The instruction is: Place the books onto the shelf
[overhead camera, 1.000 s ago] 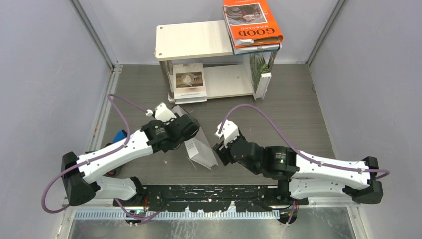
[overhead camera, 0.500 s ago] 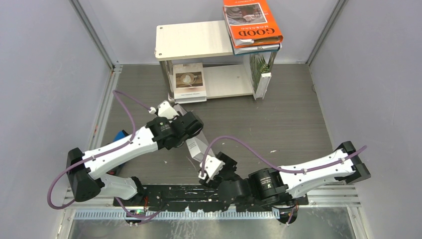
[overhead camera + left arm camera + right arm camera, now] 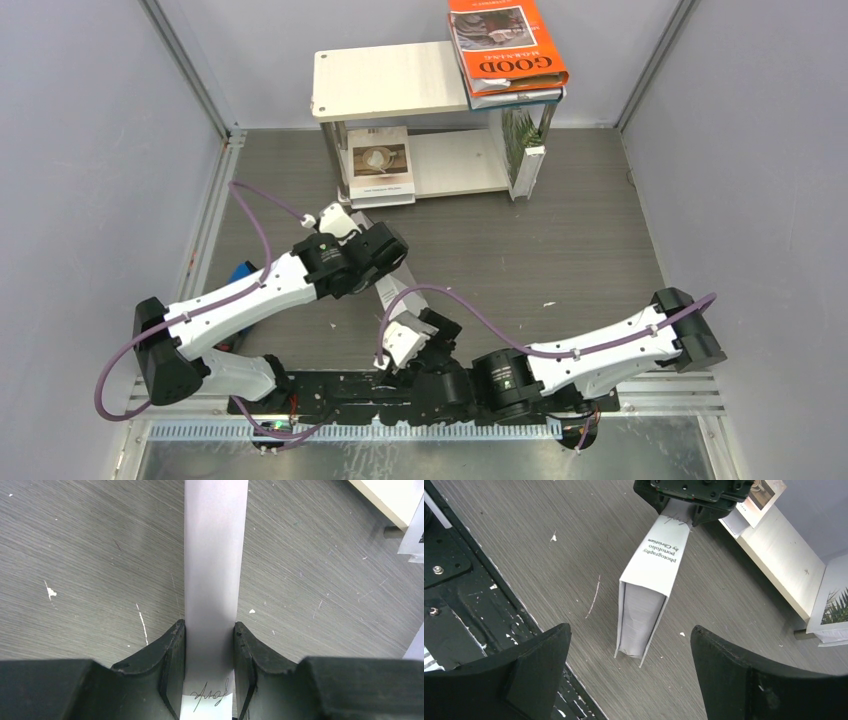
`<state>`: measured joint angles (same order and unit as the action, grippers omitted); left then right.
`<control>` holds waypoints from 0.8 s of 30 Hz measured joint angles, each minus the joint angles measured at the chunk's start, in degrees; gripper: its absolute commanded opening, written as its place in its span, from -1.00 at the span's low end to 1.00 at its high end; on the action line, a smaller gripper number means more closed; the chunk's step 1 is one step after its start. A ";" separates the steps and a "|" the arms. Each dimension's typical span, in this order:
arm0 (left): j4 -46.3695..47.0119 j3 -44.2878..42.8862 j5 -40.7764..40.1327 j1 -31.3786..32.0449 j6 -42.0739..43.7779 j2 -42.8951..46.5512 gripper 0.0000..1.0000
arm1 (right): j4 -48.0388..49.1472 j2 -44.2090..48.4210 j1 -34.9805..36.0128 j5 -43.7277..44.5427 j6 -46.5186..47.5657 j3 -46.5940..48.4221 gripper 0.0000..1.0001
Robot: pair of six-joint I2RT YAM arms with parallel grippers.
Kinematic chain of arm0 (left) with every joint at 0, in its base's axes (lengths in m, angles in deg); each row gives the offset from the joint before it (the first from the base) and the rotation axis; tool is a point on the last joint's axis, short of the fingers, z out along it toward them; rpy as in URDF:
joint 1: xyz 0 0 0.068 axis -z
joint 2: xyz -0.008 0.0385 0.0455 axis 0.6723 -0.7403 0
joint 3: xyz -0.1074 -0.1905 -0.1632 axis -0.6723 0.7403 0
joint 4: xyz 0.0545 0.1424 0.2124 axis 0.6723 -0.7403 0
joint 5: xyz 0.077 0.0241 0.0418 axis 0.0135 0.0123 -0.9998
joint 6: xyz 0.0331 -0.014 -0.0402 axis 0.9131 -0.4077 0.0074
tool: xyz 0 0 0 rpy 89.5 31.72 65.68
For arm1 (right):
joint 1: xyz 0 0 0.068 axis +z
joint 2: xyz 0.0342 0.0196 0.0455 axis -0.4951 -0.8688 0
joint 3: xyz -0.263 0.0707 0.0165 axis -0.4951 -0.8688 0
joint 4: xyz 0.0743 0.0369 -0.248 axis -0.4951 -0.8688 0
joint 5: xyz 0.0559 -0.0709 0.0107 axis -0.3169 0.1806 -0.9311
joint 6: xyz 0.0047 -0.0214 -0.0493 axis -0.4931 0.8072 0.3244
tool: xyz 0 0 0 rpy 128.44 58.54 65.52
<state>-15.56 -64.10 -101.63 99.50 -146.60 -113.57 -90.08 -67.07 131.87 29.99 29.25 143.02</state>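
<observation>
Left gripper: closed on the middle of the plain grey-white book.
Book: held on edge, near side of the two-tier cream wooden shelf.
Right gripper: jaws spread wide, nothing held.

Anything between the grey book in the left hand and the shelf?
Nothing lies on the table between grey book and shelf. The beige cup-photo book fills the lower board's left end, nearest the left hand.

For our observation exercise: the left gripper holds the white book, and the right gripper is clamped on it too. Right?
No. The left gripper holds the white book, but the right gripper is open, not gripping it; the right wrist view shows this.
</observation>
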 measured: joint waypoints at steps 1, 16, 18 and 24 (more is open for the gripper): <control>0.00 -0.04 0.26 0.00 0.09 0.00 -0.51 | 0.57 -0.48 -0.20 0.00 0.17 0.00 0.88; -0.02 -0.04 3.04 -0.04 1.77 0.44 -0.51 | 6.27 -2.73 -9.68 -6.40 0.22 -1.62 0.86; -0.02 -0.04 3.23 -0.17 2.14 0.57 -0.51 | 6.86 -3.39 -10.45 -7.50 0.15 -1.64 0.84; -0.02 -0.07 4.11 -0.66 2.78 1.11 -0.51 | 8.39 -5.25 -11.82 -10.62 0.07 -2.23 0.45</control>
<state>-15.58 -64.16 -97.52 98.84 -143.82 -112.46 -81.69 -72.32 120.04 19.36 29.32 140.79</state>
